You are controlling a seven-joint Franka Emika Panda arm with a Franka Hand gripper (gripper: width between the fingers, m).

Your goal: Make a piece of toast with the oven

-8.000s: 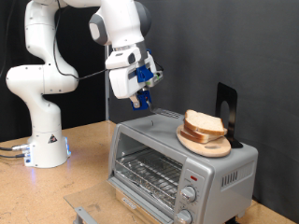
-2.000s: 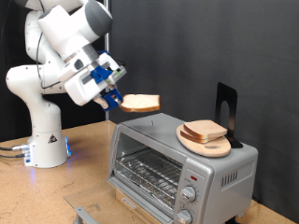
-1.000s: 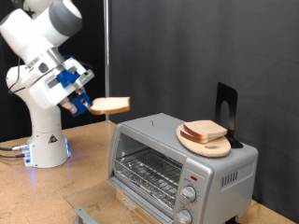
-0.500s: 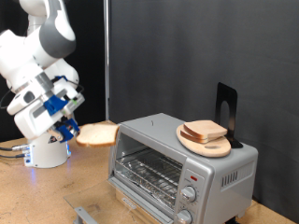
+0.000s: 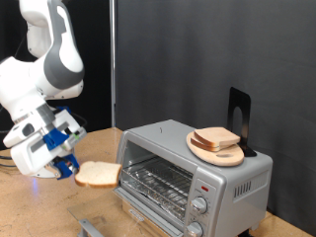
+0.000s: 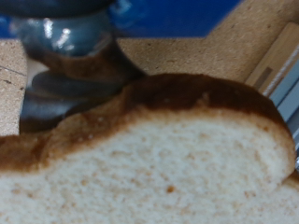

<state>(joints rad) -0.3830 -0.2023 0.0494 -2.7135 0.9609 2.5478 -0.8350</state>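
Pale bread, the piece of toast [image 5: 98, 175], is lying flat on a spatula held by the pincer [image 5: 71, 168], low above the wooden desk [image 5: 39, 207]. It is being held level beside the oven [image 5: 188, 173], so it is facing the open front and rack.

Pale white slice of bread [image 5: 98, 175] with tan-brown crust, silver-grey toaster oven [image 5: 193, 176] (red mark by its knobs), blue-and-white gripper [image 5: 69, 166].

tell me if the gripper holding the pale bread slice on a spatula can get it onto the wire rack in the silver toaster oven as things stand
Probably yes. The gripper holds the pale bread slice level on a spatula beside the silver toaster oven, whose front looks open, and nothing lies between the slice and the wire rack.
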